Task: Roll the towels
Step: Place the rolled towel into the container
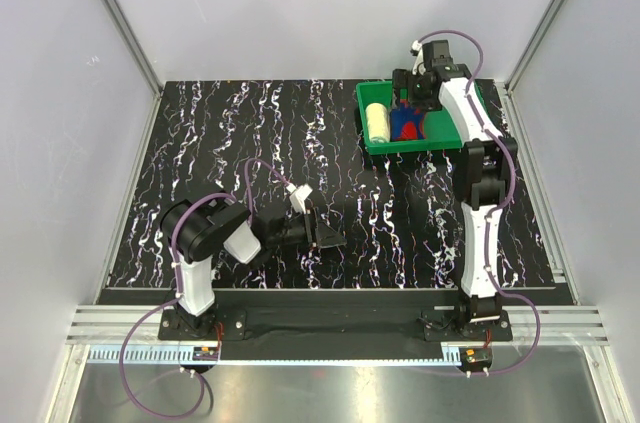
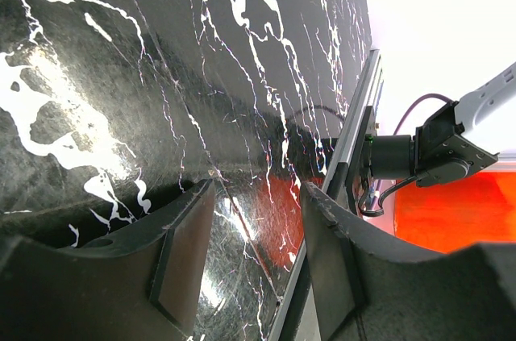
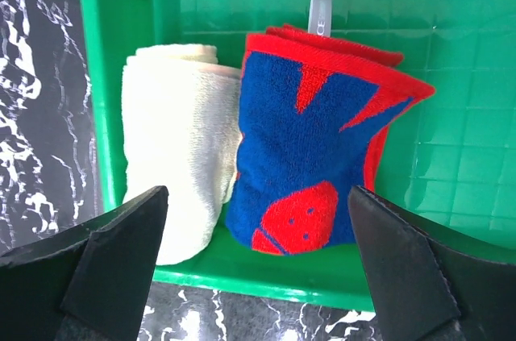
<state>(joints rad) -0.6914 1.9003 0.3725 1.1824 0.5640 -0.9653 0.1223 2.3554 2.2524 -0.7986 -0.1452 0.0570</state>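
Both towels lie rolled in the green tray (image 1: pixel 440 138) at the back right. The pale yellow towel (image 1: pixel 376 122) is on the left and the red and blue towel (image 1: pixel 408 124) is beside it on the right. In the right wrist view the yellow roll (image 3: pixel 177 164) touches the red and blue roll (image 3: pixel 314 164). My right gripper (image 1: pixel 418 93) hovers over the tray, open and empty; in its own view (image 3: pixel 258 268) the jaws stand wide apart, clear of the towels. My left gripper (image 1: pixel 322 232) rests low over the table near the front, open and empty, also seen in its own view (image 2: pixel 254 264).
The black marbled table (image 1: pixel 300 143) has grey walls on three sides. A metal rail (image 2: pixel 355 139) runs along the table's near edge, with the right arm's base (image 2: pixel 419 151) on it. No tray wall stands between my right fingers and the towels.
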